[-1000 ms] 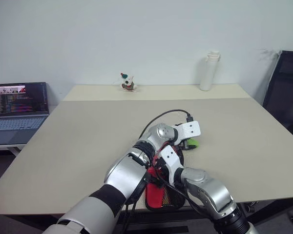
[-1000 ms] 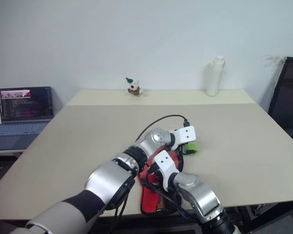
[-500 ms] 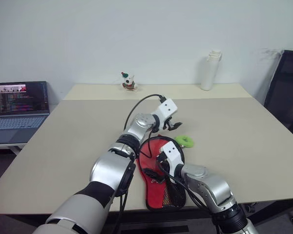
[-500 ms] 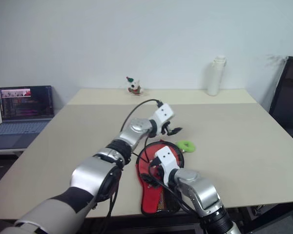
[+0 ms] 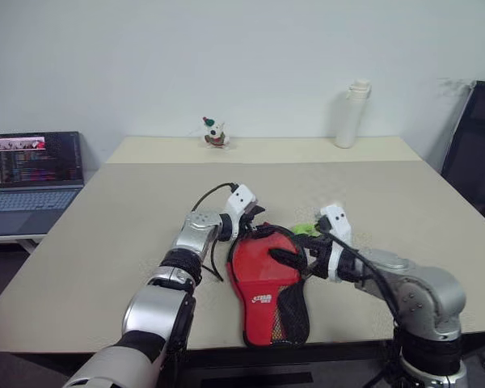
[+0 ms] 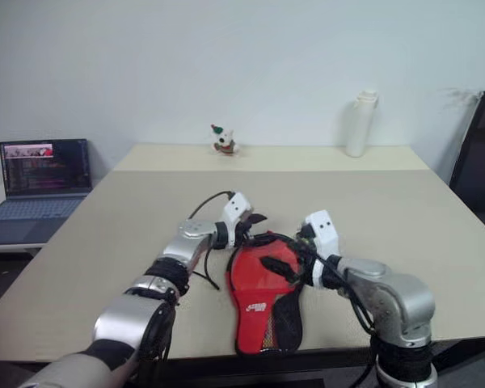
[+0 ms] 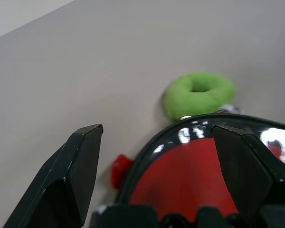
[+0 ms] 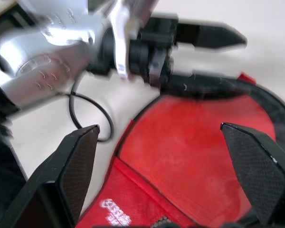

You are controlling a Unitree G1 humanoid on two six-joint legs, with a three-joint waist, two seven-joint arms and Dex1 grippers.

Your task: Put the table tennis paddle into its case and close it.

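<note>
The table tennis paddle's case lies red face up near the table's front edge, white lettering towards the neck. The case is red and black: a black zip edge rings its head, and a mesh panel is folded at the lower right. A green fuzzy charm sits just beyond the case. My left gripper is open at the far left rim of the case, its fingers either side of the zip edge. My right gripper is open, reaching in from the right, well above the red face.
A laptop stands open off the table's left side. At the table's back are a small toy figure and a white bottle. A black chair is at the right. The case's lower end reaches the table's front edge.
My left arm swung left to the case's far rim. My right arm lifted and moved right, uncovering the case. Both grippers stayed open.
</note>
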